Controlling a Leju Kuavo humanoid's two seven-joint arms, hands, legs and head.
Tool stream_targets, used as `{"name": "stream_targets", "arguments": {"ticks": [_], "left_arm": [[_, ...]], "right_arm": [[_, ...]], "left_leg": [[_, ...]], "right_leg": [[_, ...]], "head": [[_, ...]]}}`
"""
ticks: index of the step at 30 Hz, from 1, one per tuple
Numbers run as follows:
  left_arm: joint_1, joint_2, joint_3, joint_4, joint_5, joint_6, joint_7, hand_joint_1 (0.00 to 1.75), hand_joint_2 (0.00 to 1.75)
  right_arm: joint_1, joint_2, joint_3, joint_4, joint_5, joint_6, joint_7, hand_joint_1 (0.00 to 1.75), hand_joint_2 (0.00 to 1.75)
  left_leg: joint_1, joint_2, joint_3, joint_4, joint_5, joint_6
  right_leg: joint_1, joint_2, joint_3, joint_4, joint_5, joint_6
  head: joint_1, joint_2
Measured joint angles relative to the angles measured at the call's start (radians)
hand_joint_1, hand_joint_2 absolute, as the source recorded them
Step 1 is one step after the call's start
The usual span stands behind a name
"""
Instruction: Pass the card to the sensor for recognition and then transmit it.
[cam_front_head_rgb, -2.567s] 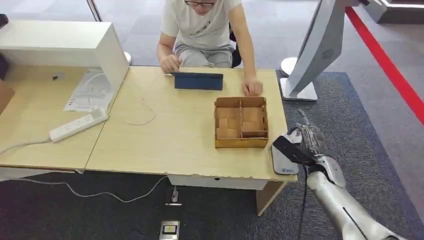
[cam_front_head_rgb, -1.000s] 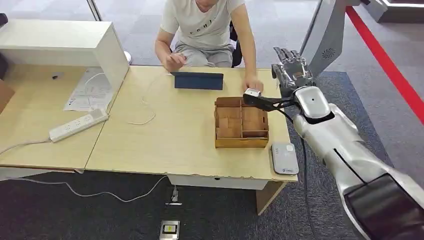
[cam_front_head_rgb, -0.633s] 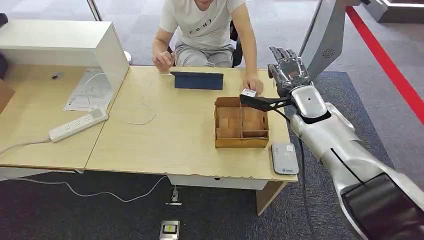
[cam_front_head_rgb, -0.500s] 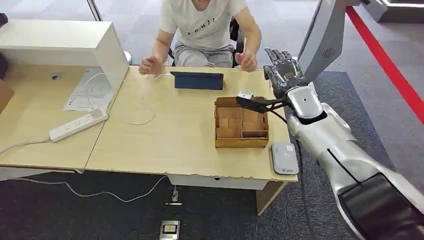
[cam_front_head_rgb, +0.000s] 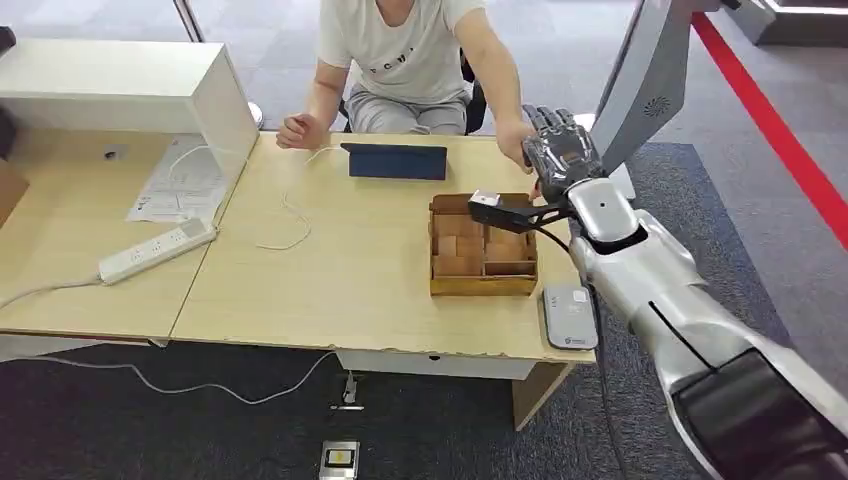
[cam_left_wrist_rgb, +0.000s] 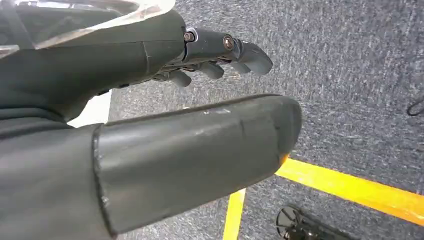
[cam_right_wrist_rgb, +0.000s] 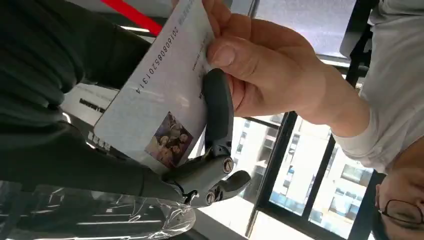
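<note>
My right hand (cam_front_head_rgb: 558, 155) is raised over the far right corner of the table, next to the person's outstretched hand (cam_front_head_rgb: 517, 143). In the right wrist view a white card (cam_right_wrist_rgb: 160, 95) with printed numbers and a small picture lies between my thumb and a dark finger (cam_right_wrist_rgb: 217, 107). The person's hand (cam_right_wrist_rgb: 255, 60) pinches the same card at its other end. The grey card sensor (cam_front_head_rgb: 570, 316) lies flat at the table's near right corner, well behind my hand. My left hand (cam_left_wrist_rgb: 150, 145) hangs over grey carpet with its fingers apart, holding nothing.
A wooden box (cam_front_head_rgb: 482, 245) with compartments sits to the left of my right forearm. A dark tablet (cam_front_head_rgb: 397, 160) stands in front of the seated person. A power strip (cam_front_head_rgb: 157, 250) and papers (cam_front_head_rgb: 180, 180) lie at the left, beside a white cabinet (cam_front_head_rgb: 120, 85). A grey stand (cam_front_head_rgb: 640, 80) rises at the right.
My right arm has swung up from the sensor at the near corner to the far side of the table. The person's hand left the table and took hold of the card.
</note>
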Motion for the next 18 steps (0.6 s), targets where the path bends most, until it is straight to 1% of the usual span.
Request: {"name": "stream_targets", "arguments": {"ticks": [6,7,8,9,14,18], "left_arm": [[0.0,-0.001,0.0,0.0,0.006,0.001,0.021,0.0,0.0],[0.0,-0.001,0.0,0.0,0.007,0.001,0.026,0.0,0.0],[0.0,-0.001,0.0,0.0,0.007,0.001,0.03,0.0,0.0],[0.0,-0.001,0.0,0.0,0.007,0.001,0.031,0.0,0.0],[0.0,-0.002,0.0,0.0,0.002,0.0,0.035,0.0,0.0],[0.001,-0.002,0.0,0.0,-0.002,-0.009,0.039,0.0,0.0]], "right_arm": [[0.006,0.001,-0.003,0.0,0.004,0.003,0.004,1.75,1.75],[0.006,0.001,-0.003,0.0,0.005,0.003,0.004,1.43,1.75],[0.006,0.0,-0.003,0.001,0.005,0.002,0.003,0.77,1.75],[0.006,0.0,-0.004,0.001,0.004,0.002,0.002,0.0,0.0],[0.009,-0.005,-0.006,0.001,0.002,-0.021,-0.013,0.0,0.0],[0.011,-0.009,-0.018,0.005,0.021,-0.014,-0.04,0.0,0.0]], "left_leg": [[0.0,0.0,0.0,0.0,0.0,0.0],[0.0,0.0,0.0,0.0,0.0,0.0],[0.0,0.0,0.0,0.0,0.0,0.0],[0.0,0.0,0.0,0.0,0.0,0.0],[0.0,0.001,0.0,0.0,0.0,0.0],[0.0,0.0,0.0,0.0,0.0,0.0]], "right_leg": [[0.0,0.0,0.0,0.0,0.0,0.0],[0.0,0.0,0.0,0.0,0.0,0.0],[0.0,0.0,0.0,0.0,0.0,0.0],[0.0,0.0,0.0,0.0,0.0,0.0],[0.0,0.0,0.0,0.0,0.0,0.0],[0.0,0.0,0.0,0.0,0.0,0.0]], "head": [[0.0,0.0],[0.0,0.0],[0.0,0.0],[0.0,0.0],[0.0,0.0],[0.0,0.0]]}}
